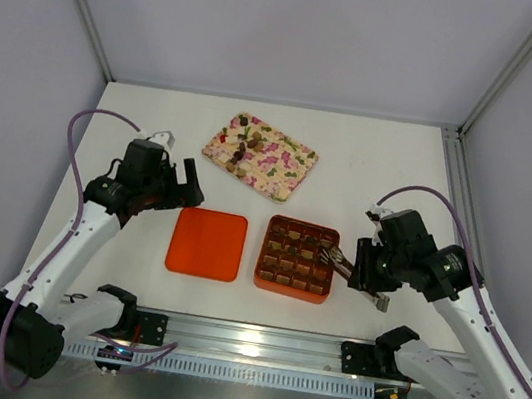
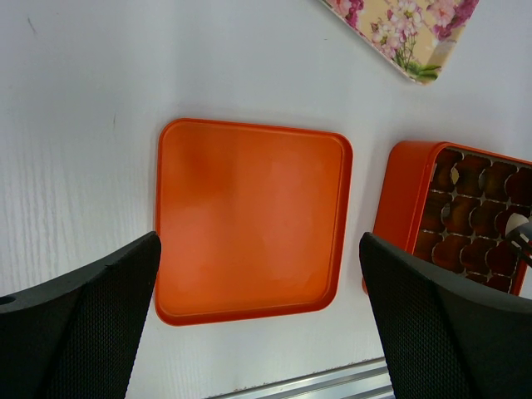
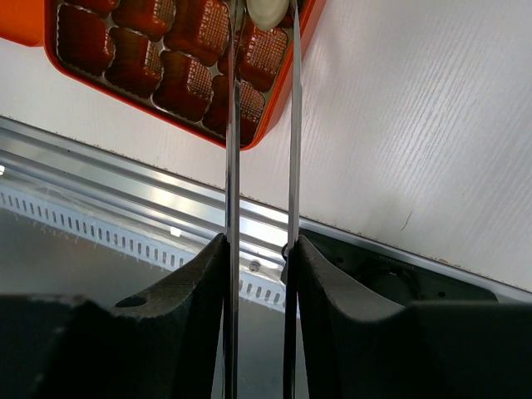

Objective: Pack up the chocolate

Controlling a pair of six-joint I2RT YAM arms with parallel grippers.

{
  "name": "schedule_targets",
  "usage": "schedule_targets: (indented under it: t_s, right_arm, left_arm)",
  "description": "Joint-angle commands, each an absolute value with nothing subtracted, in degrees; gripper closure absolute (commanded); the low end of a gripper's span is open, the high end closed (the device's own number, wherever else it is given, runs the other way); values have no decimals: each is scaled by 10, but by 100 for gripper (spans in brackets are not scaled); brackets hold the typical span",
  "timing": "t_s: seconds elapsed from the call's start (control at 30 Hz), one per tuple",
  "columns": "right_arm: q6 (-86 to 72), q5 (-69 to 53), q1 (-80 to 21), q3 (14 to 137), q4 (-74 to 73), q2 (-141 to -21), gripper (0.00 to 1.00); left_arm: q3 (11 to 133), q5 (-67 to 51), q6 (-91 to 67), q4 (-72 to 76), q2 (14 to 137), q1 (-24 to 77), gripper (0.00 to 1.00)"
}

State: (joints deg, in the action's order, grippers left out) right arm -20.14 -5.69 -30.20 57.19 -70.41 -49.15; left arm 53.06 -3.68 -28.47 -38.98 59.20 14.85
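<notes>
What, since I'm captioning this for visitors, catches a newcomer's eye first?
Brightest is the orange square gridded box at the table's front, brown chocolate in its cells, a flat orange square lid beside it on the left. Behind them lies a pink floral-patterned tray carrying a few more pieces. The right gripper holds slim metal tongs over the box's right edge.

Orange lid (image 1: 206, 243) beside orange box (image 1: 290, 290), floral tray (image 1: 286, 167) behind, metal tongs (image 3: 233, 166)

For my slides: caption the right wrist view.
Right claw grips metal tongs, tips poised over the orange box of chocolates.
</notes>
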Motion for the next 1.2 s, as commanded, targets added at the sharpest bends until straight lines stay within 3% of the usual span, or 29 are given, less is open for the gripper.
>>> schedule_targets:
  t_s: [0.0, 0.53, 0.7, 0.93, 1.17]
  right_arm:
    - [-204, -58, -301, 576, -686, -490, 61]
    - [-214, -17, -301, 621, -681, -502, 59]
    - [-181, 27, -252, 704, -657, -598, 54]
    - [-145, -32, -113, 810, -556, -755, 54]
    - [-154, -20, -52, 858, -462, -909, 55]
  left_arm:
    - [540, -32, -284, -379, 592, 145, 0]
    - [541, -32, -285, -378, 593, 146, 0]
    - [542, -28, -283, -378, 593, 146, 0]
    - [541, -40, -285, -378, 596, 146, 0]
    - [541, -39, -284, -377, 586, 145, 0]
